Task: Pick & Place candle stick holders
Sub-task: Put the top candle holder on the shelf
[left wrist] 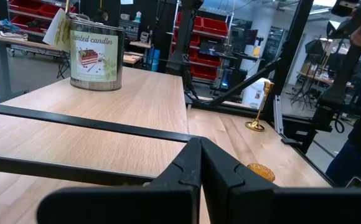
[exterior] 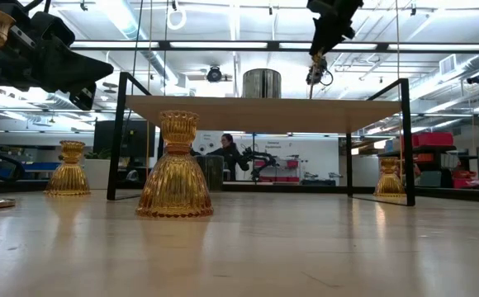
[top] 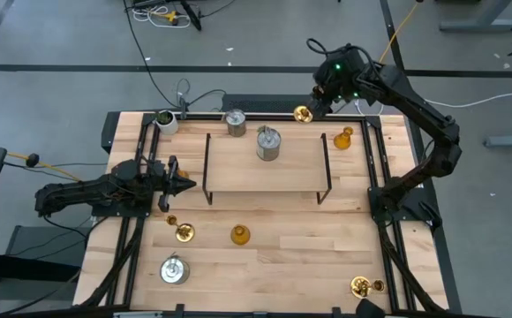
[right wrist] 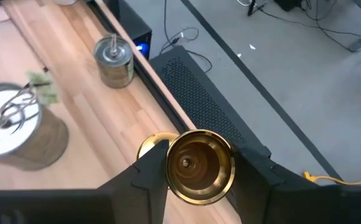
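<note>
I've got the right gripper (right wrist: 196, 171) clamped on a brass holder (right wrist: 199, 167), so I'd lower slowly and keep it upright onto the rack (top: 238, 181).

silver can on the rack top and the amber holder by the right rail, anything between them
Only the rack's black wire side, seen in the high view, separates the silver can from the amber holder.
</note>
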{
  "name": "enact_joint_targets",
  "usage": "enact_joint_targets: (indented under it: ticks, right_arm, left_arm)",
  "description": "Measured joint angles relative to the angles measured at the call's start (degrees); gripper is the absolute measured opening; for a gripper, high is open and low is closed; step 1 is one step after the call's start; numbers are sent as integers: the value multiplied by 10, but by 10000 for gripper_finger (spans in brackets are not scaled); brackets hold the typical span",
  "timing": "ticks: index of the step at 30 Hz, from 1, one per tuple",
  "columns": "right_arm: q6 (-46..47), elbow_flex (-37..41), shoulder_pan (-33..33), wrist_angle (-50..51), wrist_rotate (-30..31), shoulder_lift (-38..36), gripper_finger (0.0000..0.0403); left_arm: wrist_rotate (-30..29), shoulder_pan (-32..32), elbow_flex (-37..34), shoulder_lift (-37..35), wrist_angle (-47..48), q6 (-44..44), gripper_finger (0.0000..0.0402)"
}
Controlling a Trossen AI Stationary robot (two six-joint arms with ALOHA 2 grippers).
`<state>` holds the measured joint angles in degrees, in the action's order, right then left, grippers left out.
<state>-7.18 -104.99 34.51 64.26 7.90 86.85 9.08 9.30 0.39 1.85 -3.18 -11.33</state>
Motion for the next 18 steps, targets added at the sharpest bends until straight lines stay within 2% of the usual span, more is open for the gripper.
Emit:
enact_joint_targets:
  ticks: [13,18]
  right_arm:
    - [-26,-2,-33,50,0,0,142]
    - [-25,-2,-37,61,-43,-9,142]
  left_arm:
    - [0,0,0,0,0,0,7]
    - [0,0,0,0,0,0,7]
